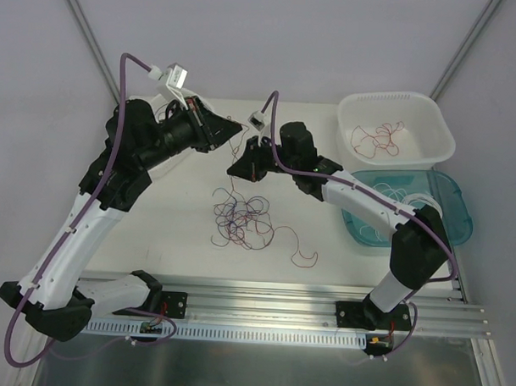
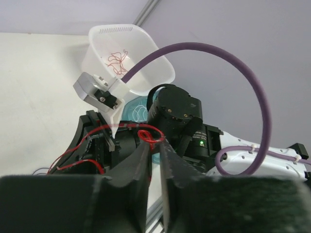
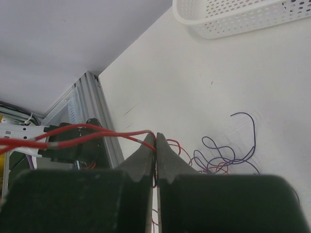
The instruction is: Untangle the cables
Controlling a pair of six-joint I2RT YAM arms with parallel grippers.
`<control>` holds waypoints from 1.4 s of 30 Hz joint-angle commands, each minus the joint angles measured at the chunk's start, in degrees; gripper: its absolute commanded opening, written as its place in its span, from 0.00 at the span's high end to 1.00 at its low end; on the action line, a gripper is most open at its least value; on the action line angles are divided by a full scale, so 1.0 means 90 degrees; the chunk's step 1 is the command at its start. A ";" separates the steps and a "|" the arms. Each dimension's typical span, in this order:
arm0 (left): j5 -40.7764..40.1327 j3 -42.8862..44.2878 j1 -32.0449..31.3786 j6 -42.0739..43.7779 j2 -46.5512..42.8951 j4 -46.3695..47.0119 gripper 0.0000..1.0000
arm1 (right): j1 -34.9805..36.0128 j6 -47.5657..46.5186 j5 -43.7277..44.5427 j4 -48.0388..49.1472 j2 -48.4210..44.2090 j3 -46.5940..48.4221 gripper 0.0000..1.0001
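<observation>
A tangle of thin purple and red cables [image 1: 243,216] lies on the white table [image 1: 181,224], also seen in the right wrist view as the tangle [image 3: 223,155]. My right gripper [image 1: 236,168] hangs above the tangle's far side. In its own view the right gripper [image 3: 156,137] is shut on a red cable [image 3: 97,133] that stretches away to the left. My left gripper [image 1: 236,127] sits just beyond it, raised. In the left wrist view the left gripper [image 2: 155,143] stands nearly closed, with a red cable loop [image 2: 146,134] pinched at its tips.
A white perforated basket [image 1: 397,98] at the back right holds red cables [image 1: 377,138]. A teal tray [image 1: 457,208] in front of it holds white cables. One loose red cable [image 1: 305,254] lies right of the tangle. An aluminium rail [image 1: 262,307] runs along the near edge.
</observation>
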 commanded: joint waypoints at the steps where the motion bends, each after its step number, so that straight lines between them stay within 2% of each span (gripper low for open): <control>1: -0.0377 -0.0267 -0.0054 0.0277 -0.0220 0.0275 0.84 | -0.0090 -0.0148 0.0071 -0.0154 -0.0470 0.0057 0.99; 2: -0.0474 -0.0356 -0.0054 0.0461 -0.0288 0.0275 0.78 | -0.0139 -0.0119 0.0090 -0.0193 -0.0538 0.0058 0.99; 3: -0.0553 -0.0444 -0.0054 0.0560 -0.0327 0.0275 0.63 | -0.0188 -0.0080 0.0110 -0.0252 -0.0616 0.0096 0.99; 10: -0.1139 -0.1749 -0.0054 0.1624 -0.0844 0.0741 0.18 | -0.0978 0.0096 0.0179 -0.1520 -0.1183 0.0672 0.99; 14: -0.0858 -0.2815 -0.0054 0.2258 -0.1196 0.1580 0.08 | -0.1252 0.0154 0.0198 -0.1980 -0.1398 0.0985 0.99; 19: -0.0564 -0.4532 -0.0044 0.2631 -0.1509 0.2880 0.07 | -0.1379 0.0184 0.0217 -0.2517 -0.1496 0.1395 0.99; 24: -0.0222 -0.5686 -0.0063 0.2622 -0.1081 0.4295 0.09 | -0.1389 0.0262 0.0217 -0.2625 -0.1545 0.1542 0.99; 29: -0.0046 -0.6050 -0.0277 0.2543 -0.0329 0.5176 0.14 | -0.1389 0.0320 0.0237 -0.2694 -0.1564 0.1669 0.99; 36: -0.0689 -0.6060 -0.0688 0.2251 0.0931 0.5831 0.26 | -0.1467 0.0565 0.0169 -0.2771 -0.1545 0.2020 0.99; 40: -0.1168 -0.6216 -0.0698 0.1919 0.1555 0.6095 0.37 | -0.1740 0.0740 0.0042 -0.3006 -0.1613 0.2605 0.99; 42: -0.1421 -0.6274 -0.0688 0.1733 0.1722 0.6124 0.46 | -0.1993 0.0935 -0.0123 -0.3065 -0.1662 0.3004 0.99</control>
